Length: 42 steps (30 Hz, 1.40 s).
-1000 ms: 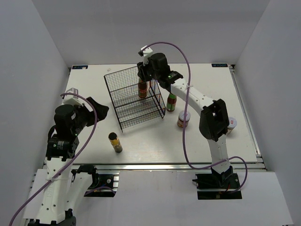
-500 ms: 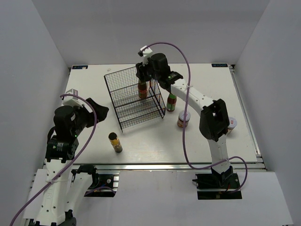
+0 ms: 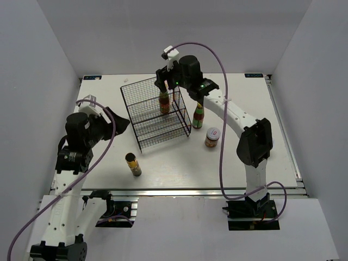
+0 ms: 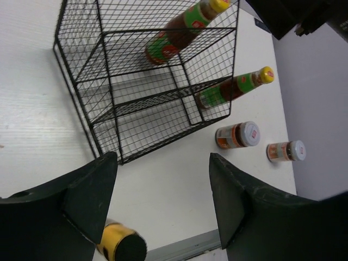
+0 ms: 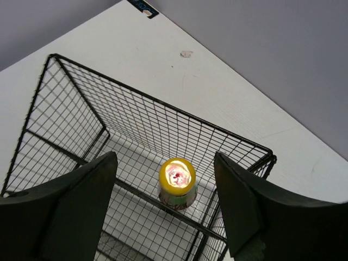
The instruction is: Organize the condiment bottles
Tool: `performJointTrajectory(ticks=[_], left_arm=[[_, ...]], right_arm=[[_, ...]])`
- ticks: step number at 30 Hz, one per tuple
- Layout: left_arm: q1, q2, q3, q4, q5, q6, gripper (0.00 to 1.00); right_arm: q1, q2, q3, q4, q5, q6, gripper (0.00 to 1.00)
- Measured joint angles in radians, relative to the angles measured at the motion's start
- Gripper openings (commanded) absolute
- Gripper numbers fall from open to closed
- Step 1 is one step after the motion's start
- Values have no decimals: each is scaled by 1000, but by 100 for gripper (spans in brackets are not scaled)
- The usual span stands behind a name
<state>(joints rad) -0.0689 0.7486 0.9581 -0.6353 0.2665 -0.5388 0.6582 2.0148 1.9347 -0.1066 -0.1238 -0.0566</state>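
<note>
The right fingers [image 5: 70, 212] are spread wide and pinch nothing. They hang directly above the yellow cap of a red-sauce bottle [image 5: 176, 182], which stands upright inside the black wire rack [image 3: 155, 117], toward its right side. The second red-sauce bottle [image 3: 198, 117] stands on the worktop [image 3: 179, 163] just outside the right wall of the rack. One white-lidded jar [image 4: 237, 135] stands near this bottle, and the other jar [image 4: 286, 151] is further to the right. The dark gold-labelled bottle [image 3: 132, 164] stands alone in front of the rack. The left fingers [image 4: 87, 196] are also spread and empty, above the worktop near the dark bottle.
</note>
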Motion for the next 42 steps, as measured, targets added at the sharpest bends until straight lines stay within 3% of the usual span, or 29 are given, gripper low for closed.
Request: performJointTrajectory(ticks=[3, 4, 6, 7, 8, 11, 12, 13, 15, 16, 19, 31, 42], left_arm=[[0, 71, 41, 30, 55, -2, 61], [0, 98, 60, 39, 73, -3, 52], [-4, 151, 101, 55, 106, -2, 47], [-10, 180, 130, 66, 118, 0, 44], [-21, 205, 157, 75, 123, 0, 43], [-100, 277, 250, 91, 111, 4, 43], [-139, 301, 279, 100, 100, 6, 44], [-192, 330, 313, 100, 84, 10, 45], [-293, 401, 385, 100, 50, 21, 62], [-338, 446, 424, 98, 31, 26, 69], [-454, 605, 573, 56, -38, 48, 82], [-696, 1189, 1156, -196, -335, 166, 89], [-730, 1315, 1218, -208, -437, 226, 84]], right_arm=[[-13, -47, 17, -53, -64, -29, 81], [-19, -64, 23, -72, -99, -40, 76], [-47, -119, 27, -92, -146, -48, 68], [-69, -154, 26, -106, -173, -50, 50], [-97, -191, 24, -117, -198, -51, 39], [-203, -307, -22, -123, -253, -31, 15], [-242, -344, -49, -125, -265, -24, 15], [-289, -382, -81, -124, -279, -14, 25], [-380, -442, -154, -131, -300, 5, 45], [-422, -464, -189, -138, -311, 10, 61], [-497, -496, -279, -177, -343, 18, 72], [-661, -535, -445, -259, -476, 59, 76], [-721, -541, -451, -258, -546, 62, 74]])
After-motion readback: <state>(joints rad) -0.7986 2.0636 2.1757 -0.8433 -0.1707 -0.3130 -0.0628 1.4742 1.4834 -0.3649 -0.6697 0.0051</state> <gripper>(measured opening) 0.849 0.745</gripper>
